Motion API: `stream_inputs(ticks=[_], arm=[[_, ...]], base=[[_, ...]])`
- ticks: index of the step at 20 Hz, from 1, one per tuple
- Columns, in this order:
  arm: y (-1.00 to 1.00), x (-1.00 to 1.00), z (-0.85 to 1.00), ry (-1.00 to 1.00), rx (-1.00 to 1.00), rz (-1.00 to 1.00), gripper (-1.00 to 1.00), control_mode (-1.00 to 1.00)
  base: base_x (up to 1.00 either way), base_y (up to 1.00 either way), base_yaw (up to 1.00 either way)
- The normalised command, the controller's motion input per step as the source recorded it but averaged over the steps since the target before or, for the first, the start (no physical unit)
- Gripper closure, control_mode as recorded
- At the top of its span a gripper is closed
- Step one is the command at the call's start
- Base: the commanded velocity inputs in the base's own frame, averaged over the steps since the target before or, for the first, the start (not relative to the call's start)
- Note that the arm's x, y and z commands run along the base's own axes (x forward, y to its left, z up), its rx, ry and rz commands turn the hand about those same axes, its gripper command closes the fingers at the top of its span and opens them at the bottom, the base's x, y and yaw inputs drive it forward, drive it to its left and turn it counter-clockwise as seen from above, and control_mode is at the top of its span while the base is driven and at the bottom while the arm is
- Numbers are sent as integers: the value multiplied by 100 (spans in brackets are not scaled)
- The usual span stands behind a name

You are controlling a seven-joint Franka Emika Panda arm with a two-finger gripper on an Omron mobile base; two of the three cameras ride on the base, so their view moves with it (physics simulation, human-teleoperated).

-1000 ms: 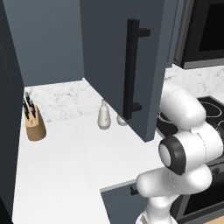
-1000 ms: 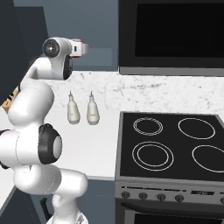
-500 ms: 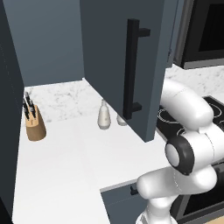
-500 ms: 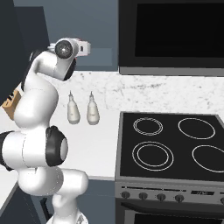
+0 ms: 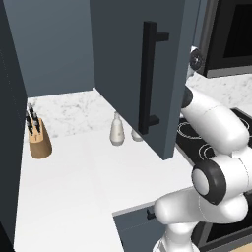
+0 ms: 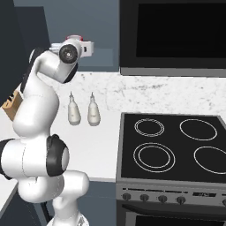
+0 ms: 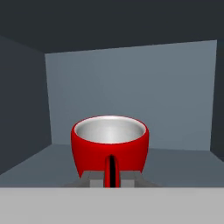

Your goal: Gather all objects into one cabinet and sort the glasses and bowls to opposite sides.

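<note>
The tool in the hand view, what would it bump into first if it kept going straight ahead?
Most likely the red mug. It sits right in front of the tool, handle facing it, inside the cabinet. The cabinet's back wall comes after; how far is hard to tell.

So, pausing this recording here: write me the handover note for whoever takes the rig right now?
End effector: its tips sit on either side of the red mug's handle and hold it.
Things: the red mug is upright inside the cabinet, held above its shelf floor, handle toward the camera. The cabinet door stands open above the counter.
Done: one red mug is in the cabinet.
Left: set the mug down and release it, then find the other mugs and the bowl, bring them in, and sort mugs and bowl to opposite sides.
</note>
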Motion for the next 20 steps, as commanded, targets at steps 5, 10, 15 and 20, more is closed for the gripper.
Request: stream_inputs(ticks=[5,10,15,20], arm=[[-8,-28,1,-2,0,0,100,-100],[-20,-55,7,-2,0,0,100,-100],[-21,-49,7,-2,0,0,100,-100],[-22,-46,5,0,0,0,100,-100]], base=[[0,0,0],[0,0,0],[0,0,0],[0,0,0]])
